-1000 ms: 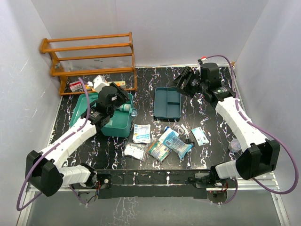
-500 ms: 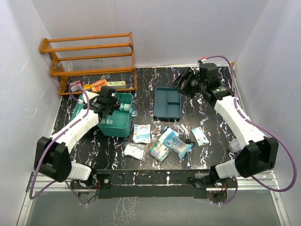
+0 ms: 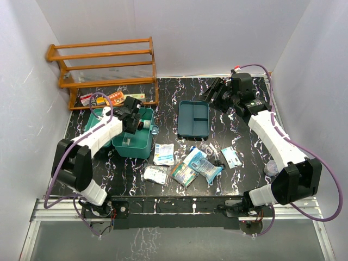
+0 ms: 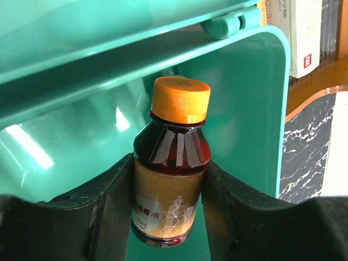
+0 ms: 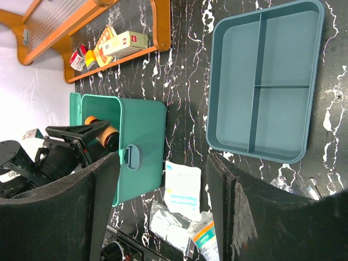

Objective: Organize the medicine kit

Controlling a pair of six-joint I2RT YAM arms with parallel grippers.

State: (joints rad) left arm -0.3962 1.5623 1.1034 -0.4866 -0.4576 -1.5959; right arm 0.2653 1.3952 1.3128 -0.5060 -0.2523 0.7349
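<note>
Sachets and flat foil packets (image 3: pixel 187 166) lie loose across the lower middle of the top view, nearest the arm bases, none of them packed yet. Just beyond them, left of centre, sits the teal-green plastic medicine kit (image 3: pixel 136 148) with rounded corners, its hinged lid thrown open toward the left edge of the frame. Your left gripper (image 4: pixel 169 185) hangs over the kit's open inside, clenched on a small brown glass bottle with an orange screw cap (image 4: pixel 173 147). Both fingers press the labelled body, and the cap sticks out to one side of the fingers. This is the relation to watch: the bottle's long axis runs across the fingers, cap to one side, and the kit's green inner wall fills the wrist view right behind and below it. The kit therefore lies straight ahead of the bottle, and lowering it into the case looks like the next step. Your left arm is by far the nearer to the kit. Further back, right of centre, the darker teal shallow divided plastic tray (image 3: pixel 194 118) lies bare. Your right gripper (image 5: pixel 163 163) hovers beyond it in the upper right, jaws spread and grasping nothing. Farthest, upper left, stands the wooden slatted rack (image 3: pixel 103 65), a few boxes on its bottom shelf.
</note>
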